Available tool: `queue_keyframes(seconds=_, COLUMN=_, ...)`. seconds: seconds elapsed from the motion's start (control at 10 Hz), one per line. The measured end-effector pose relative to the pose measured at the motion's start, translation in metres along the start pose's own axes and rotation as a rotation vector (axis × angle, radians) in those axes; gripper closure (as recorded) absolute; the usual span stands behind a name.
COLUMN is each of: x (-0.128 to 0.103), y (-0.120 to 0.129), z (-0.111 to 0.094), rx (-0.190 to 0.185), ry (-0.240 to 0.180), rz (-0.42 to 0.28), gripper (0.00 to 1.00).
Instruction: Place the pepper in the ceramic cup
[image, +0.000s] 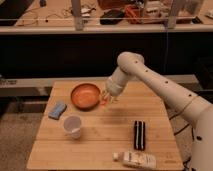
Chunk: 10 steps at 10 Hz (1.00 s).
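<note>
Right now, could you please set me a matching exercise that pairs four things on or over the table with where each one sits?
Things:
1. ceramic cup
2. bowl
3. flat black object
4. pincer

Descriptions:
A. near the front of the table, on the view's right side
B. just beside the bowl's right rim
C. orange, toward the back
D. white, upright, front left

Pairs: 1-D, 2-C, 3-A, 4-B.
</note>
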Motion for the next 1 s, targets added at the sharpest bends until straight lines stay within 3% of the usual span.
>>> queue_keyframes(seconds=0.2, x=-0.018, y=-0.013, z=-0.015, rx=0.045, ry=-0.064, rz=-0.026, gripper=0.95)
queue_keyframes(seconds=0.5, x=-0.051, y=-0.033, z=-0.032, rx=0.083, ry=-0.154, rz=-0.093, gripper=0.95)
queue_keyframes(seconds=0.8, x=-0.086, y=-0.048, z=-0.031, rx=0.086, ry=-0.226, rz=-0.178, gripper=0.95)
queue_keyframes(seconds=1.0, x=-0.114, y=-0.056, z=-0.02, rx=0.066, ry=-0.293, rz=-0.236, gripper=0.95)
